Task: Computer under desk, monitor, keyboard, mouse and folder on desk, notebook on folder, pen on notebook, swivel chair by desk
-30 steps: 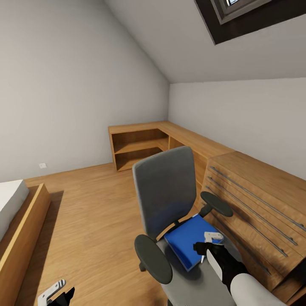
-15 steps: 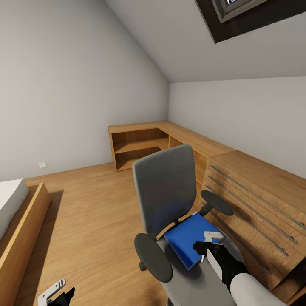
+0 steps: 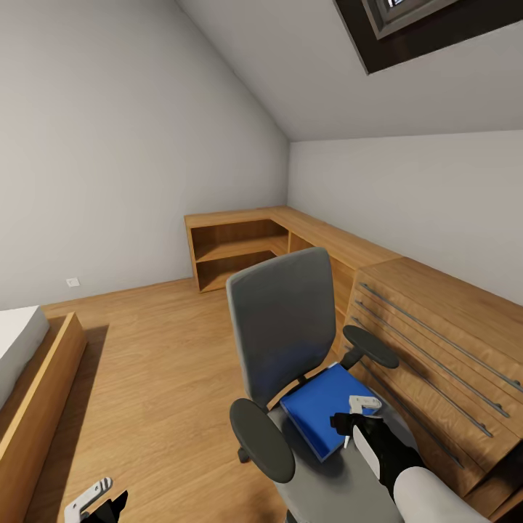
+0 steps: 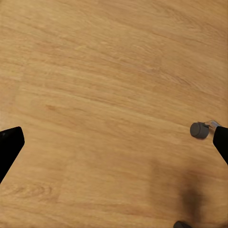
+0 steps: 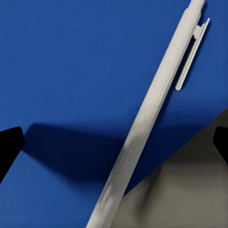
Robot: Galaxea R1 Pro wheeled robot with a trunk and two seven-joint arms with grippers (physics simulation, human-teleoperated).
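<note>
The grey swivel chair (image 3: 280, 330) stands in front of me with its back toward the corner shelf. The bright blue folder (image 3: 316, 407) lies flat on its seat. A thin white pen (image 5: 147, 109) lies slanted across the folder (image 5: 71, 61), one end reaching over the grey seat (image 5: 190, 194). My right gripper (image 3: 349, 421) hovers just above the folder's near corner. It is open, its fingertips (image 5: 9, 149) wide apart on either side of the pen. My left gripper (image 3: 94, 503) hangs low over the wooden floor, open and empty (image 4: 114, 142).
A light wooden drawer unit (image 3: 436, 341) with long metal handles stands close to the chair's right. A wooden corner shelf (image 3: 240, 247) runs along the far walls. A bed frame (image 3: 36, 399) sits at the left. A chair caster (image 4: 199, 129) rests on the floor.
</note>
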